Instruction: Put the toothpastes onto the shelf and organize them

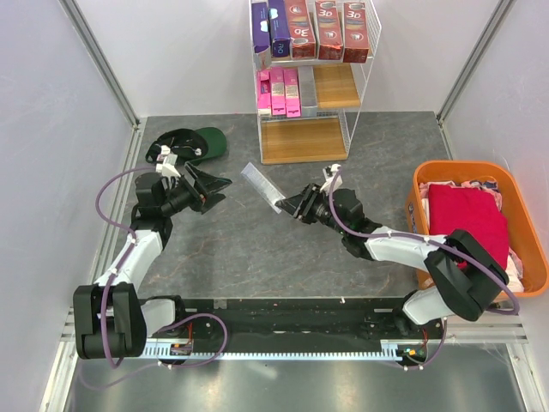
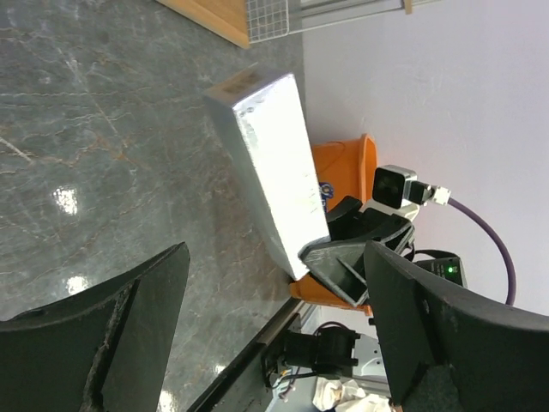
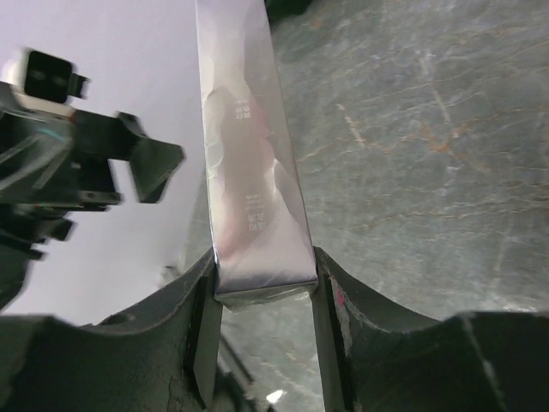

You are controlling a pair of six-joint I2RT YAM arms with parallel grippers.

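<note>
Two robot arms reach forward from the near edge of a dark grey marbled counter [image 1: 257, 249].

The right end effector [image 1: 287, 206] is near the middle of the counter. It is clenched on one short end of a silver carton [image 1: 260, 185] of toothpaste. The right wrist view shows a finger pressed against each long side of the carton. The carton slants away from the grip toward the far left and appears to be held off the counter.

The left end effector [image 1: 219, 190] is just to the left of the carton, facing it. Its fingers are spread wide and hold nothing, and it does not touch the carton.

A green cap [image 1: 193, 143] lies farther back on the left. An orange basket [image 1: 463, 167] holding a red cloth [image 1: 467, 219] sits at the right edge.

The white wire shelf [image 1: 302, 140] stands at the far centre.
- **Lowest board:** this wooden board is bare.
- **Middle board:** pink cartons [image 1: 279, 93] stand together on the left, with a silver-grey carton [image 1: 308, 88] just beside them.
- **Top board:** purple cartons [image 1: 269, 33] stand on the left and dark red cartons [image 1: 328, 30] on the right, in one tight row.
</note>
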